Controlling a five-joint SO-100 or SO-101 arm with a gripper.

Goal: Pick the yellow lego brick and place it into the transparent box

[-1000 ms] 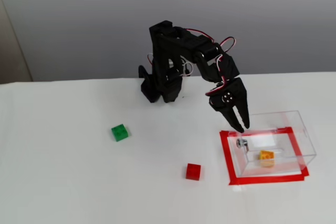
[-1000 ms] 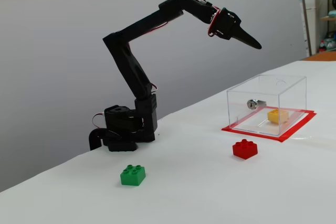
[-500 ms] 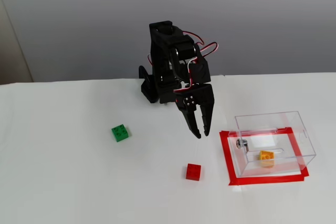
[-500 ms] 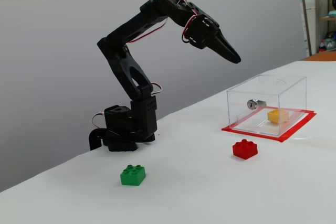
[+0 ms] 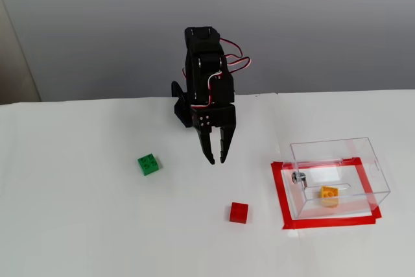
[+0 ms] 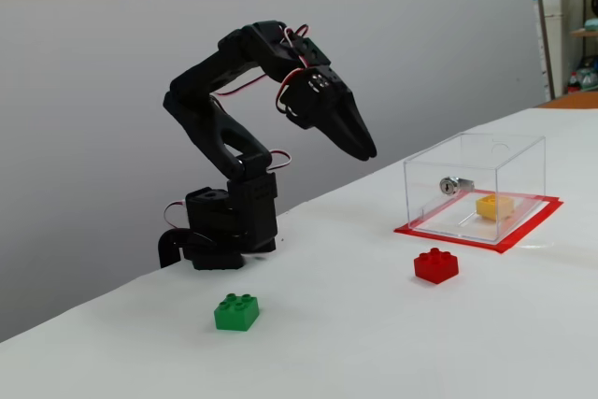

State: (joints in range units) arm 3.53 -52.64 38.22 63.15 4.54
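Item: yellow brick (image 5: pixel 329 192), lies inside clear box (image 5: pixel 363 154), lower right of frame, near box centre; studs up. Task looks done, by my read.

Item: clear box, sits on red tape frame (image 5: pixel 279 189); metal knob (image 5: pixel 297 177) on its left wall in a fixed view.

Item: gripper (image 5: pixel 216 159), centre of frame, tips down, raised above table (image 5: pixel 78 225). Jaws narrow, slight gap at tips, nothing held. In a fixed view (image 6: pixel 366 149) it hangs well left of box, upper centre.

Relation: brick lies to lower right of gripper, well apart; box wall between them. No long axis to speak of, brick is square.

Others: green brick (image 5: pixel 148 164) left of gripper; red brick (image 5: pixel 238 212) below it, just left of tape. Both apart from gripper.

Room: open table all round gripper; nearest obstacle is the box edge, right.
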